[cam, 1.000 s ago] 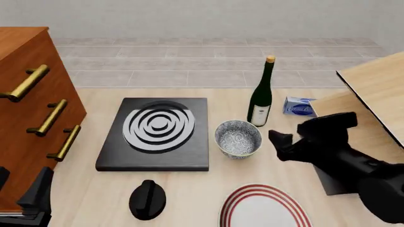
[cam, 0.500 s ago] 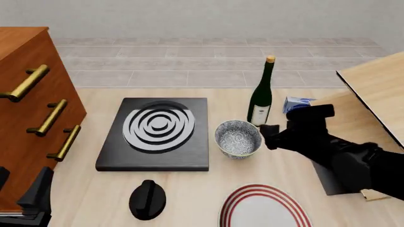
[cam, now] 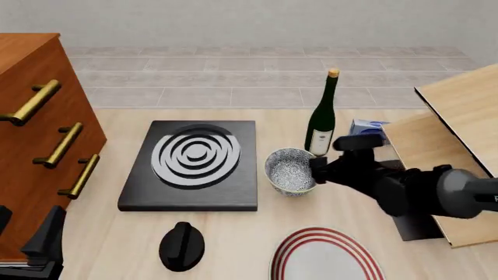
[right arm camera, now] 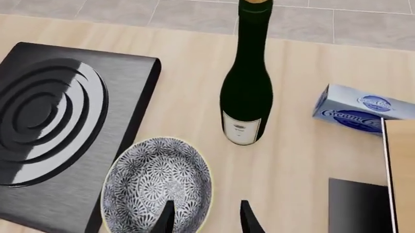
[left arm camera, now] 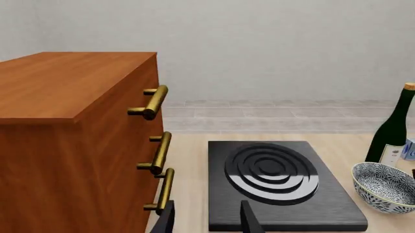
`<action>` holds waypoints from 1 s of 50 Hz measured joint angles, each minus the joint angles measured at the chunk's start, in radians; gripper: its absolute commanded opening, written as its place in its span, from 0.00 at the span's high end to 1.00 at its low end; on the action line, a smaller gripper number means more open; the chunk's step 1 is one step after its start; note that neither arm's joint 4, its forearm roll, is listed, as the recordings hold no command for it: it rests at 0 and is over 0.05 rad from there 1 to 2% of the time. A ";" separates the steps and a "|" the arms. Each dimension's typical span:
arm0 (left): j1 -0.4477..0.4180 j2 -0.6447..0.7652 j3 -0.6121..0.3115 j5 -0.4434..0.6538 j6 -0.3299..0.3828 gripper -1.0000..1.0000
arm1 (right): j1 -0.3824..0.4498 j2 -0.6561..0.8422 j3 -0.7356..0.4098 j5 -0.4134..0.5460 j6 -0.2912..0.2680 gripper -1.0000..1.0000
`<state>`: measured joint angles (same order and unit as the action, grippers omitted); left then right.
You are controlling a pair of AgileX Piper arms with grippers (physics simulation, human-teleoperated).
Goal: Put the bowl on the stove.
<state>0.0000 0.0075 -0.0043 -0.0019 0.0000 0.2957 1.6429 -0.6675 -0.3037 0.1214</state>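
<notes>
Table (cam: 116, 233) — bowl (cam: 293, 171) beside stove (cam: 193, 165) | right hand (cam: 318, 169) astride rim, seemingly open

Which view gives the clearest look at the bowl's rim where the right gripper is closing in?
The right wrist view: the bowl fills the foreground, one finger over its inside, one outside its rim. The front view shows it whole, but the right gripper hides the contact. The left wrist view catches it only at the frame edge.

The one thing I can read is "Cream C…" in white script inside a blue oval, on the side of the small blue-and-white carton (right arm camera: 363, 110) at the right edge of my right wrist view. The wine bottle (right arm camera: 246, 92) carries a pale label with dark print too small to read.
</notes>
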 measured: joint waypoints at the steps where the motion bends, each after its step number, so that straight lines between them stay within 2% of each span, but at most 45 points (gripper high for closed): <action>1: 0.000 0.000 0.000 0.000 0.000 0.00 | -0.001 0.011 -0.004 -0.003 0.000 0.00; 16: 0.000 0.000 0.000 0.000 0.000 0.00 | 0.000 0.195 -0.071 -0.061 0.005 0.00; 34: 0.000 0.000 0.000 0.000 0.000 0.00 | 0.008 0.276 -0.108 -0.092 0.007 0.00; 35: 0.000 0.000 0.000 0.000 0.000 0.00 | 0.008 0.276 -0.108 -0.093 0.008 1.00; 50: 0.000 0.000 0.000 0.000 0.000 0.00 | 0.018 0.266 -0.115 -0.107 0.011 1.00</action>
<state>0.0000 0.0075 -0.0043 -0.0019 0.0000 0.3134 1.9088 -0.7823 -0.4105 0.1326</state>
